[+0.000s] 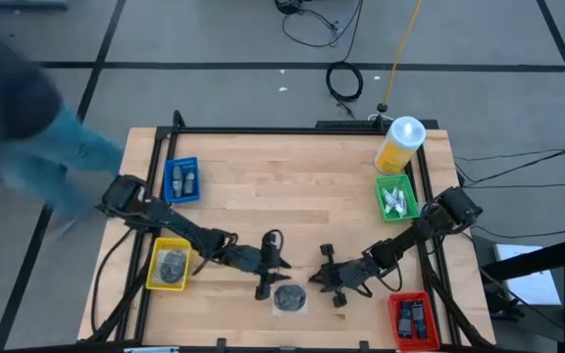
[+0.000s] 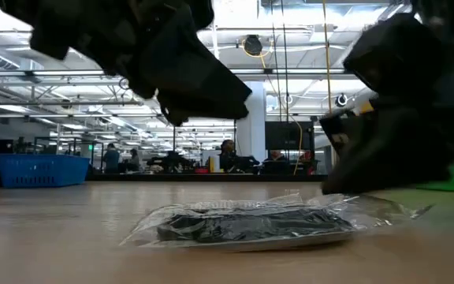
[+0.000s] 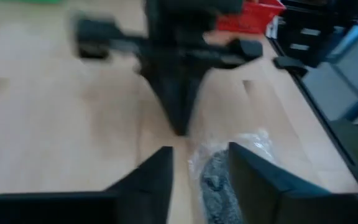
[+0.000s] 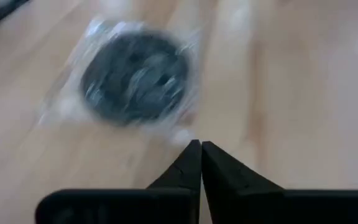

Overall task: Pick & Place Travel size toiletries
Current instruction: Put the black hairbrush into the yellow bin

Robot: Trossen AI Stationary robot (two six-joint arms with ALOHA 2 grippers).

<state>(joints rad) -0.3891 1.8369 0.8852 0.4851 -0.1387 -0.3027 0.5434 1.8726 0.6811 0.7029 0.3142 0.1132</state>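
Small white tubes (image 1: pixel 396 201) lie in the green bin (image 1: pixel 381 186) at the right, and grey-blue mini bottles (image 1: pixel 182 179) lie in the blue bin (image 1: pixel 169 194) at the far left. A round dark bundle in a clear bag (image 1: pixel 288 297) lies flat on the table near the front edge. My left gripper (image 3: pixel 199 152) is open and hangs above the bag's left side (image 3: pixel 219 180), clear of it in the low view. My right gripper (image 4: pixel 199 146) is shut, low at the bag's right side (image 4: pixel 135 78), with nothing showing between its fingers. My right gripper's shut fingertips stand slanting down at the bag's clear edge (image 4: pixel 180 134), coming from the table's right. Whether they touch it I cannot tell.
A yellow bin (image 1: pixel 155 279) with another bagged dark bundle stands at the near left. A red bin (image 1: pixel 394 319) with black gadgets stands at the near right. A yellow bottle with a white cap (image 1: pixel 400 144) stands at the far right corner. A blurred person is beyond the table's left edge.
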